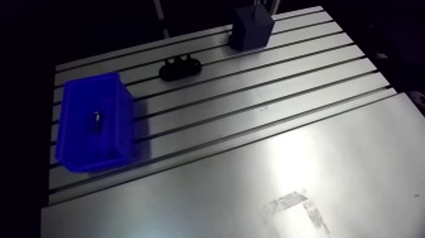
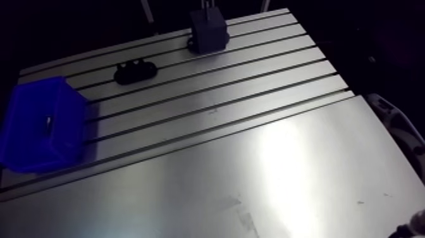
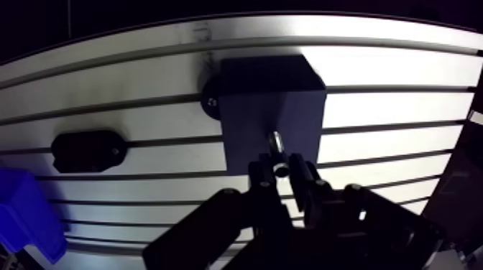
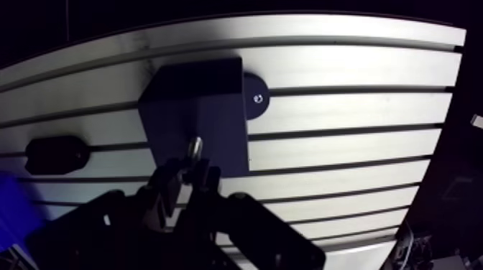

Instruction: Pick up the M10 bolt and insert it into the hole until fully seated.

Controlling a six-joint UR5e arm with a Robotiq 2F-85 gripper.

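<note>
Squarely over the block (image 3: 251, 108), the gripper (image 3: 281, 171) clamps the bolt (image 3: 275, 141) between its fingers (seating unclear); the bin (image 1: 95, 158) sits well apart.

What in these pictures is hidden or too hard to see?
- Hole in the dark block: wrist view, the bolt in the gripper covers it, so its depth is unclear.
- Small metal piece in the blue bin: arm view, too small to name.
- Gripper: arm view, mostly cut off by the top edge.
</note>
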